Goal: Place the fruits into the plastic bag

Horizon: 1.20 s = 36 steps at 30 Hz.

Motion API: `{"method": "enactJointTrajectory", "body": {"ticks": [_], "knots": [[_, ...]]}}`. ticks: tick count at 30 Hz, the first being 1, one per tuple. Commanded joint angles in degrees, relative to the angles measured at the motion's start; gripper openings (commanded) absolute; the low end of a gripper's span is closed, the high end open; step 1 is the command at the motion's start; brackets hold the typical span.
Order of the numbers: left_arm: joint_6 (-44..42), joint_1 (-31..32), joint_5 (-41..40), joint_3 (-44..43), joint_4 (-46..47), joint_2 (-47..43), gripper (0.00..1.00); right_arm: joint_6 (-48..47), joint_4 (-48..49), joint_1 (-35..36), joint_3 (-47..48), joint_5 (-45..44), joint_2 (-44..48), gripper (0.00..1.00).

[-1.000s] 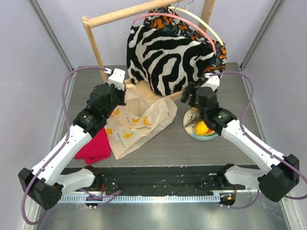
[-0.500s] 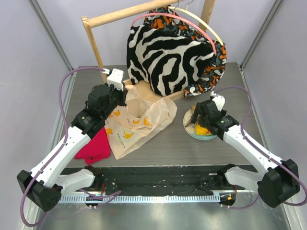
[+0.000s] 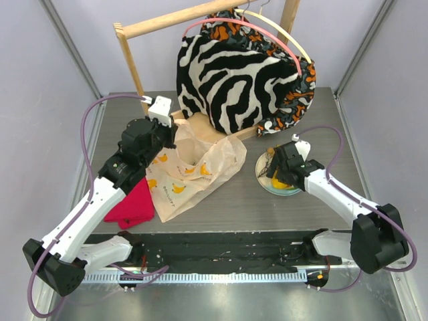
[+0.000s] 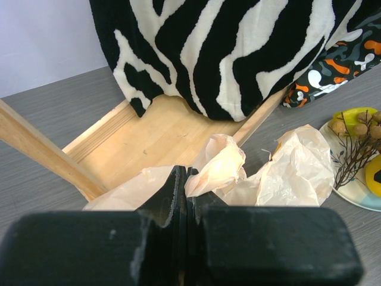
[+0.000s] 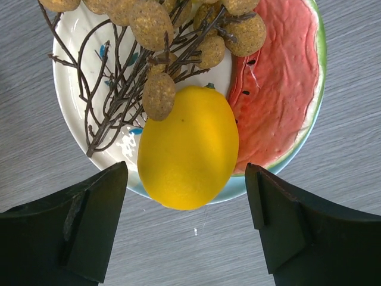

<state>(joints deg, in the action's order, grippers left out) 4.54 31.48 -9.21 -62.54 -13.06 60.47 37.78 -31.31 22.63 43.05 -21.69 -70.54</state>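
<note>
From above, the plastic bag [image 3: 194,172] lies crumpled mid-table, with a red cloth [image 3: 132,204] at its 8 o'clock and the plate [image 3: 284,192] at its 3 o'clock. The left gripper [image 3: 168,134] is at the bag's 10 o'clock edge and the right gripper [image 3: 273,167] is over the plate. The left wrist view shows jaws closed, pinching a fold of the bag. The right wrist view shows jaws spread wide and empty, flanking the lemon [image 5: 187,149], with longans [image 5: 156,30] at its 12 o'clock and a watermelon slice [image 5: 280,89] at its 2 o'clock.
</note>
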Motion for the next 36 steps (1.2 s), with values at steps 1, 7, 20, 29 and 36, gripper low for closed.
{"method": "enactJointTrajectory", "body": {"ticks": [1, 7, 20, 29, 36], "knots": [[0.2, -0.1, -0.1, 0.1, 2.2, -1.5, 0.0, 1.6, 3.2, -0.1, -0.3, -1.2, -1.1, 0.86], [-0.1, -0.1, -0.3, 0.2, 2.2, -1.6, 0.0, 2.0, 5.2, -0.2, -0.9, -1.2, -3.6, 0.83], [-0.1, -0.1, -0.6, 0.0, 2.1, -1.8, 0.0, 1.1, 5.6, -0.1, -1.7, -0.1, -1.6, 0.37], [-0.1, -0.1, -0.5, 0.0, 2.1, -1.8, 0.0, -4.0, 8.0, -0.2, -5.0, 5.9, 5.9, 0.22], [0.0, 0.0, -0.3, 0.0, 2.1, -1.7, 0.0, -10.6, 17.0, 0.7, -6.5, 31.5, 12.2, 0.19]]}}
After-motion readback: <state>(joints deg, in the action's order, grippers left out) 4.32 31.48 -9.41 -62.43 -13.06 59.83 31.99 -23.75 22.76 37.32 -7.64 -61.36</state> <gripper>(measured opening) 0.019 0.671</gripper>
